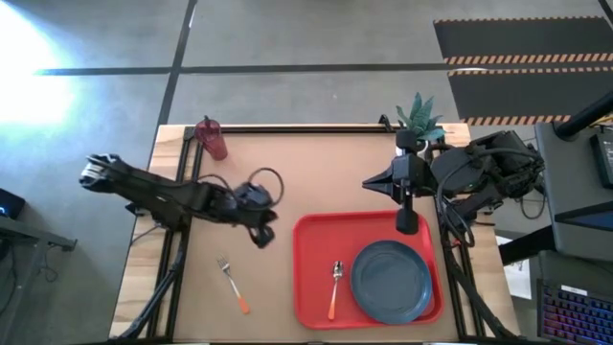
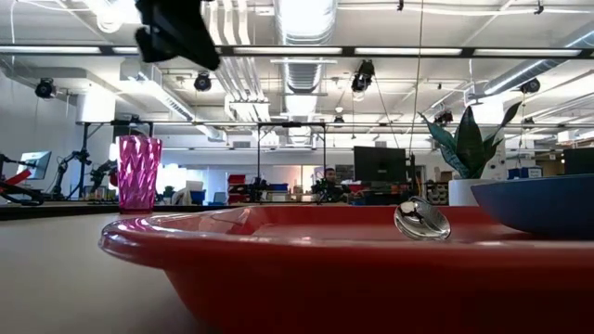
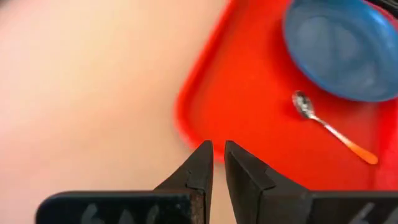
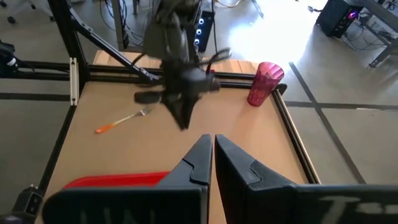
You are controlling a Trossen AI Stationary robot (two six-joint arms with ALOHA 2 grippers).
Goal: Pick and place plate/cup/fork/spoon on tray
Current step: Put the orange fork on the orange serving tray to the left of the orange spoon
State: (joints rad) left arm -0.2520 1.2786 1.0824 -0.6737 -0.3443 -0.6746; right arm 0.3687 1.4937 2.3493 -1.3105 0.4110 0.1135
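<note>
The red tray (image 1: 316,278) lies at the table's near right. On it lie the blue-grey plate (image 1: 391,280) and the orange-handled spoon (image 1: 334,287). The fork (image 1: 232,284) lies on the table left of the tray. The red cup (image 1: 212,138) stands at the far left corner. My left gripper (image 1: 263,238) is shut and empty, above the table just left of the tray's far left corner. My right gripper (image 1: 407,223) is shut and empty high above the bare table beyond the tray's far edge.
A white pot with a green plant (image 1: 420,117) stands at the table's far right edge, behind my right arm. Bare table lies between the cup, the fork and the tray.
</note>
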